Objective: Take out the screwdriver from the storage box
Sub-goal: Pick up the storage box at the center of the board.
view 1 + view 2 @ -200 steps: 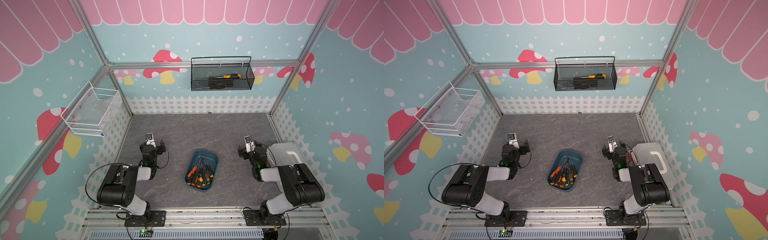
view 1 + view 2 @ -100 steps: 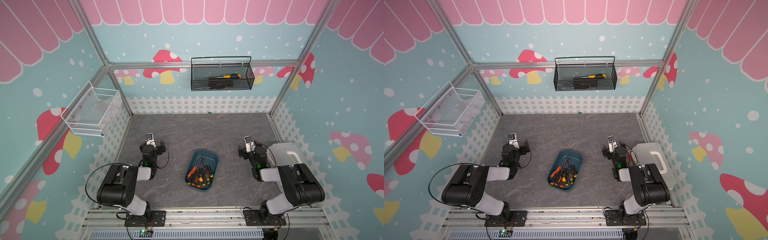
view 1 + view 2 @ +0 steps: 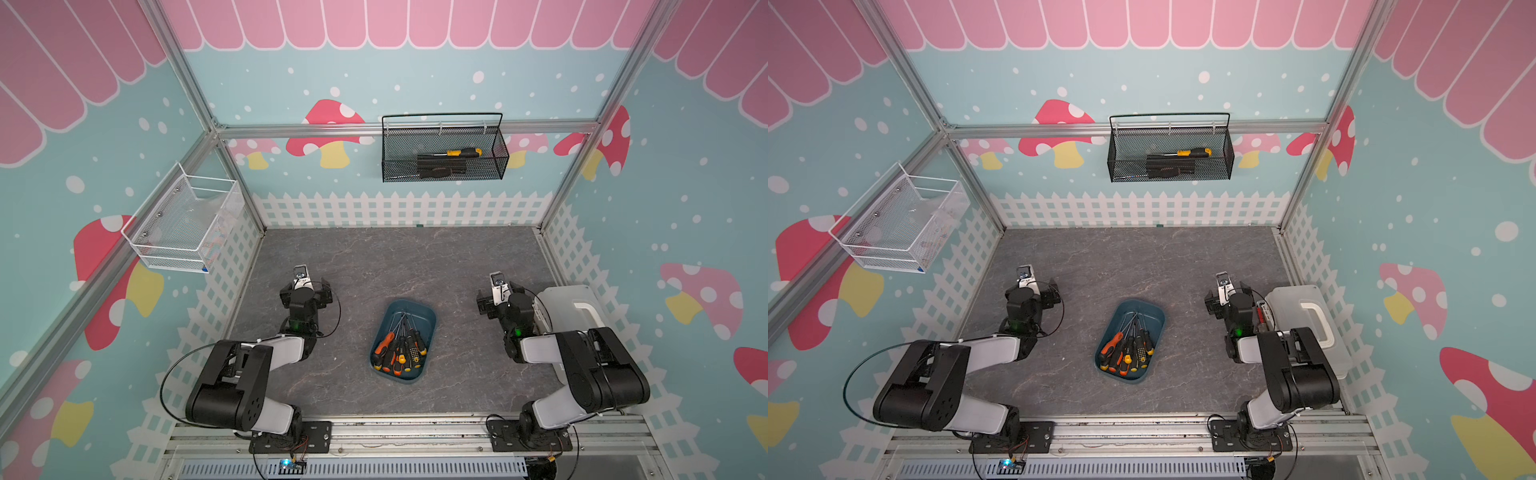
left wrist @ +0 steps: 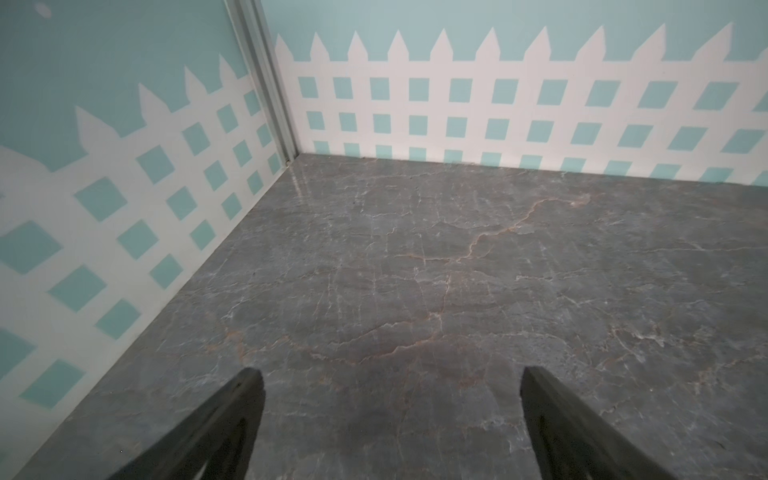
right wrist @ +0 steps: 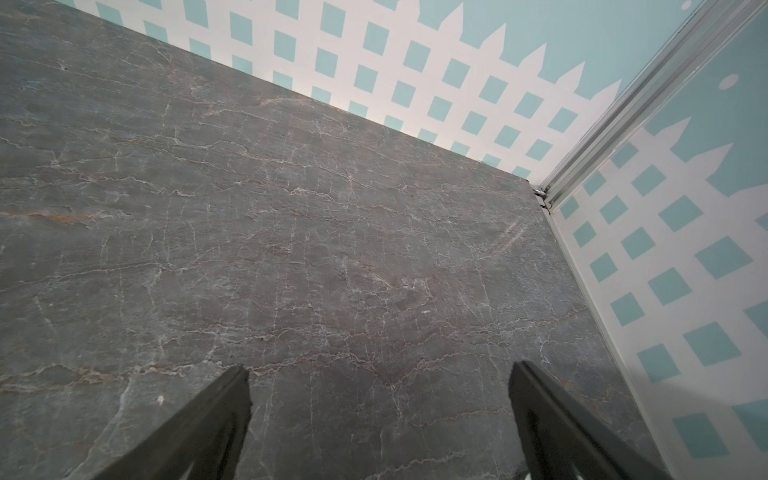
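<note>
Top views: the storage box (image 3: 409, 305) (image 3: 1142, 309) is seen mid-table (image 3: 374, 257), well apart from the left gripper (image 3: 306, 287) and right gripper (image 3: 498, 293). Screwdrivers (image 3: 399, 349) are piled inside. Bare table is left all round its rim. A white case (image 3: 573, 299) is set beside the right arm.

Left wrist: the left gripper (image 4: 390, 374) jaws are spread wide over bare table, with a wall corner (image 4: 291, 156) ahead.

Right wrist: the right gripper (image 5: 379, 368) jaws are likewise spread.
</note>
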Robot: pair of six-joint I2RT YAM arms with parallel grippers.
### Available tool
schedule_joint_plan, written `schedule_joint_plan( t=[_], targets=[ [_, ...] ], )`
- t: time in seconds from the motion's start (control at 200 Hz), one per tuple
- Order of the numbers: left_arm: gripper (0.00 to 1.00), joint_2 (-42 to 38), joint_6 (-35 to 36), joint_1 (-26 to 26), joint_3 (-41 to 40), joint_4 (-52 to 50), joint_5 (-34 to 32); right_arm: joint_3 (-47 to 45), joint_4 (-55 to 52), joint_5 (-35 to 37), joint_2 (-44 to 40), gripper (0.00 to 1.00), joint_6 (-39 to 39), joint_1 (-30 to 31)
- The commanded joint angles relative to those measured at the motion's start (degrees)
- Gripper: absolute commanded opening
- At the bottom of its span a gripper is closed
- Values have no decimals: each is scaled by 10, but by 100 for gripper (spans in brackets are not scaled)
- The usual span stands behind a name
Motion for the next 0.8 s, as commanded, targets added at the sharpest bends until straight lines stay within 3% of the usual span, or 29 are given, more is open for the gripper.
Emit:
schedule_joint_plan(
  t=[0.0, 0.095, 0.23, 0.43, 0.67, 0.795],
  targets=[
    [99, -45, 6, -52, 58, -129, -141, 15, -63, 28, -47, 99, 16, -3],
    [99, -79, -21, -85, 99, -224, -166, 67, -198, 35, -90, 99, 25, -3],
    [99, -107, -115, -94, 183, -415, -173, 154, -400, 29, -139, 99, 82, -3],
    [99, -105, -153, -103, 269, -573, -60, 289, -667, -65, -151, 99, 122, 16],
    [99, -71, -192, -126, 327, -691, 88, 307, -778, -84, -219, 99, 154, 103],
    [99, -36, -208, -168, 338, -728, 139, 308, -819, -78, -245, 99, 171, 157]
  ],
)
